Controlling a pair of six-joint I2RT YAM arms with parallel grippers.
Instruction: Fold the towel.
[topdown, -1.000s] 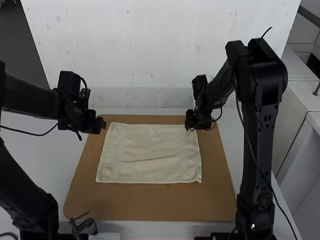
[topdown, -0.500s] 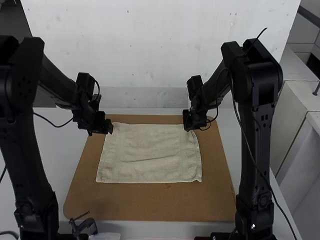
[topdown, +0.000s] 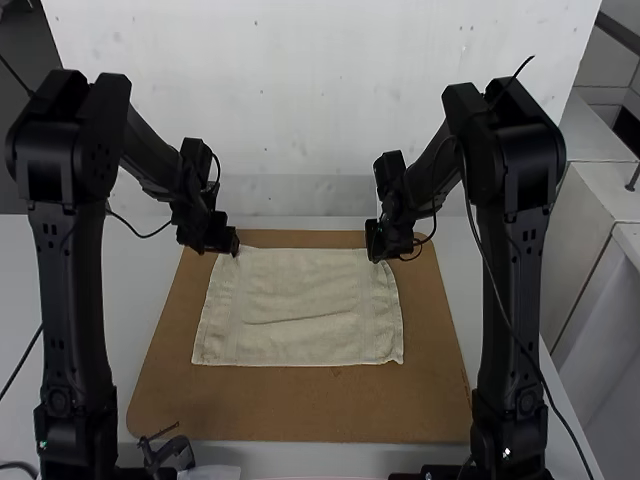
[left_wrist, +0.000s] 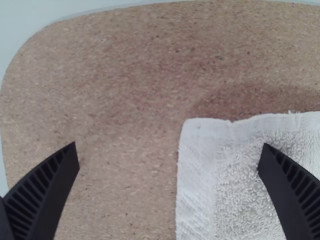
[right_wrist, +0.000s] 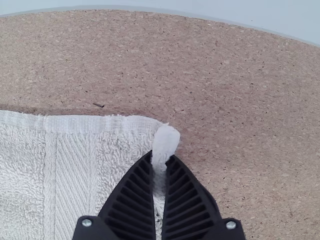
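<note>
The pale towel (topdown: 300, 310) lies spread flat on a brown board, with a slight crease across its middle. At its far left corner is my left gripper (topdown: 232, 250); in the left wrist view the left gripper (left_wrist: 169, 152) stands open, one finger over the towel (left_wrist: 235, 200) and the other over bare board. My right gripper (topdown: 376, 258) is at the far right corner. In the right wrist view, the right gripper (right_wrist: 161, 159) is shut on that corner of the towel (right_wrist: 75, 165), pinching a small fold.
The brown board (topdown: 300, 405) extends past the towel on all sides and rests on a white table (topdown: 130, 290). A small dark clamp-like item (topdown: 170, 452) is by the board's near left corner. A white wall rises behind.
My left gripper has moved right to the towel's far left corner. The right gripper shifted slightly left early on, then stayed still. The towel lies nearly as before.
</note>
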